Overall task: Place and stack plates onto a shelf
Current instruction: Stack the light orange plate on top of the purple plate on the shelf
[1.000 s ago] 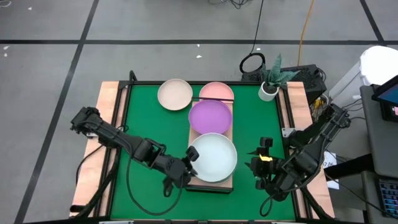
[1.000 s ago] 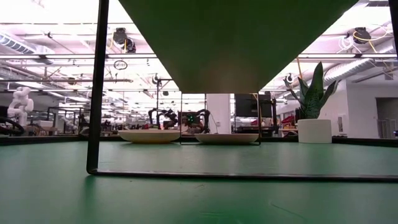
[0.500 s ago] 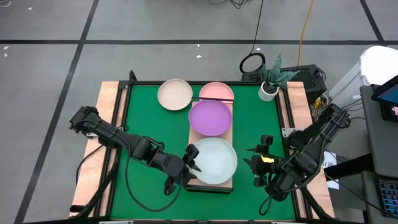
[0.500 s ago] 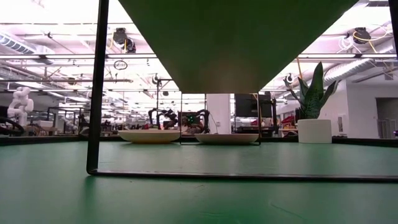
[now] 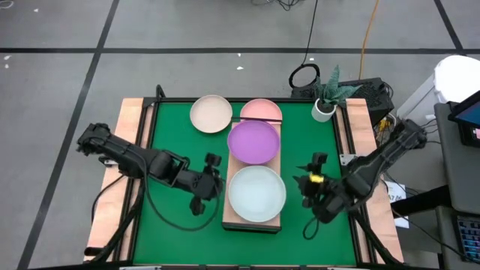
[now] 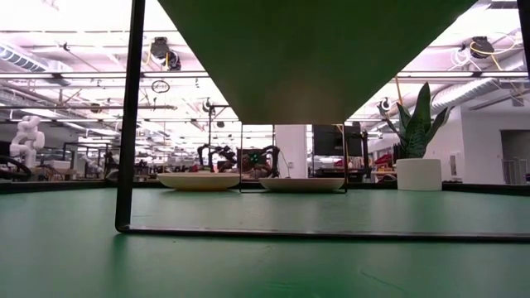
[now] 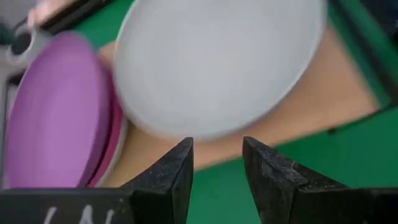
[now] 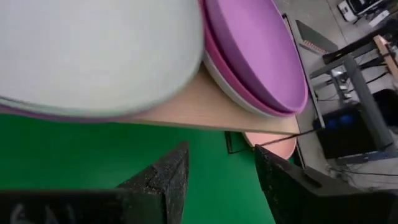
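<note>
The shelf (image 5: 274,159) is a light-wood board raised on a black frame over the green table. A pale blue-white plate (image 5: 256,193) lies on its near part, with a purple rim (image 8: 37,111) showing under it. A purple plate (image 5: 253,141) tops a small stack on the far part. A cream plate (image 5: 211,113) and a pink plate (image 5: 261,111) rest on the table beyond. My left gripper (image 5: 217,178) hovers open just left of the shelf, and its fingers (image 7: 171,177) face the pale plate (image 7: 217,62). My right gripper (image 5: 304,184) is open on the shelf's right side.
A potted plant (image 5: 326,94) stands at the table's far right corner. Wooden strips (image 5: 129,150) border the table's left and right sides. The low view looks under the shelf's underside (image 6: 315,58), past a black frame leg (image 6: 131,116), to the two plates on the table.
My left gripper has opened, let go of the pale plate's near-left rim, and drawn back up and toward the table's left and far side, rolling as it went. My right gripper has come down and closer to the shelf's right edge. The pale plate stays on the shelf.
</note>
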Tool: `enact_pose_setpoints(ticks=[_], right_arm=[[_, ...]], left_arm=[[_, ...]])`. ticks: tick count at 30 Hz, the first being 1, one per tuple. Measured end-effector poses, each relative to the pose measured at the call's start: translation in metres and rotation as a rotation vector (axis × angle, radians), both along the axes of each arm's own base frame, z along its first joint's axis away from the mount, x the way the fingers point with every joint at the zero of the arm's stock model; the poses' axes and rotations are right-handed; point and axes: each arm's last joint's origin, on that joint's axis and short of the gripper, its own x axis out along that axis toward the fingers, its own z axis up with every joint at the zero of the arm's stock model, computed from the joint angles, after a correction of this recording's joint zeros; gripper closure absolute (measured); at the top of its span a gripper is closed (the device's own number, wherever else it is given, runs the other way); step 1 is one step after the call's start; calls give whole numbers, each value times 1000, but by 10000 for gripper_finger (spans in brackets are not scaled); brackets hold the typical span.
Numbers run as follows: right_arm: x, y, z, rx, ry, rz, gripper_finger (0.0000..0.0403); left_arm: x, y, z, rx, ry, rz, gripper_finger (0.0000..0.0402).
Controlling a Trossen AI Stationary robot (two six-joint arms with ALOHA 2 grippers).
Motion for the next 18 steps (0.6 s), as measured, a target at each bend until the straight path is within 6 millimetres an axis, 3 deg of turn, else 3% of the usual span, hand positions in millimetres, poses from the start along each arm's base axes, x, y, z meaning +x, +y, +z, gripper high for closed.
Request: enact_pose_setpoints(ticks=[9, 14, 18], right_arm=[[-20, -75, -35, 102, -143, 102, 239], [-28, -119, -51, 24, -183, 94, 239], [-27, -149, -49, 0, -218, 103, 239]], left_arm=[[8, 42, -3, 56, 23, 147, 256], [14, 67, -26, 60, 60, 236, 256], [15, 81, -49, 57, 105, 284, 256]])
